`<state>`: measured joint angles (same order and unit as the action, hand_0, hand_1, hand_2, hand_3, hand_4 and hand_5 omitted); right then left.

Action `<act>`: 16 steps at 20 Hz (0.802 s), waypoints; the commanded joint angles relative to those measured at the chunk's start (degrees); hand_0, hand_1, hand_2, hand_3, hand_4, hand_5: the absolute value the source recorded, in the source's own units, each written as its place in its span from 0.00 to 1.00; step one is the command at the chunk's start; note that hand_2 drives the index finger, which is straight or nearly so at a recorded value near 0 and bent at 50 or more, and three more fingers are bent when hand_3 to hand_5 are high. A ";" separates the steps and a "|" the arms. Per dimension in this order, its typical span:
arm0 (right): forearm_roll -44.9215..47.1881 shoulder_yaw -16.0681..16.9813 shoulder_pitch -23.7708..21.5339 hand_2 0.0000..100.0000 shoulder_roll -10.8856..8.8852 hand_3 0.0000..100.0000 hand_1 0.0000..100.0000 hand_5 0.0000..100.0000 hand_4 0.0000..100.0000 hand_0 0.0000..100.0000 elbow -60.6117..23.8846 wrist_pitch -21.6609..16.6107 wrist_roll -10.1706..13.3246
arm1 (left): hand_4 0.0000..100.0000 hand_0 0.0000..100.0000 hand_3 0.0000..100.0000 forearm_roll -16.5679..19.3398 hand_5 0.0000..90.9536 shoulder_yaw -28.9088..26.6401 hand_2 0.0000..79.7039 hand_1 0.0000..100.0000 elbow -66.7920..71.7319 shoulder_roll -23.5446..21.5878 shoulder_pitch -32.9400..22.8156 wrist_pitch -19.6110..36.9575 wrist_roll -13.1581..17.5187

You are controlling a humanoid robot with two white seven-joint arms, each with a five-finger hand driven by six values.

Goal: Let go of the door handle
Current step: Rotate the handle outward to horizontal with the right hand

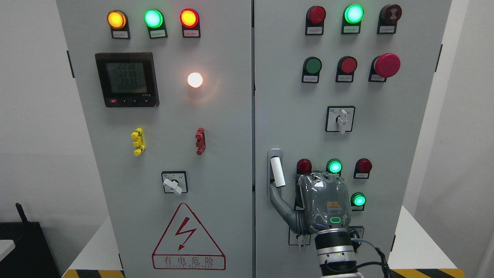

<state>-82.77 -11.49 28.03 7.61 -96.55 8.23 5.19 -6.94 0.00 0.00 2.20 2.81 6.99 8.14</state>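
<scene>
**Ana:** Head view, reading left to right from the door handle as our landmark. Far to its left, on the left grey steel cabinet door (pixel 170 154), sit a black digital meter (pixel 127 79), a yellow plastic clip (pixel 138 141), a red plastic clip (pixel 200 141) and a red triangular shock-warning sign (pixel 188 237).

**Ben:** And the handle itself?

**Ana:** The white cylindrical door handle (pixel 277 172) stands in a grey metal recess at the left edge of the right grey steel cabinet door (pixel 386 135), just right of the seam. Its long axis runs nearly upright, top leaning slightly left.

**Ben:** Where's the hand?

**Ana:** The right hand (pixel 324 204), grey and wrapped in clear plastic, lies just right of and below the handle, its back toward the camera. One grey finger (pixel 281 204) reaches up and left and meets the handle's lower end. The other fingers are hidden behind the palm, so I cannot tell whether they curl or spread.

**Ben:** So is it clamped?

**Ana:** Touching, by the look of it; not a full wrap around the bar that I can see. The handle lies up and left of the palm, so I judge letting go means drawing away down and right. No left arm shows. Right of the hand glows a round green lamp (pixel 359 200).
</scene>
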 commanded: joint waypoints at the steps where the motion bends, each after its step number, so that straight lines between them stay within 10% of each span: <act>1: 0.06 0.85 -0.08 0.92 -0.06 1.00 0.06 0.92 0.90 0.39 -0.48 0.03 0.08 | 0.00 0.12 0.00 0.00 0.00 -0.62 0.00 0.39 0.97 0.00 0.00 -0.05 0.03; 16: 0.06 1.12 -0.25 0.92 -0.41 1.00 0.08 0.93 0.91 0.39 -0.74 0.03 0.08 | 0.00 0.12 0.00 0.00 0.00 -0.62 0.00 0.39 0.97 0.00 0.00 -0.05 0.03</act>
<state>-82.71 -10.66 27.86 7.42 -97.13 8.29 5.50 -6.94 0.00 0.00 2.20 2.81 6.99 8.14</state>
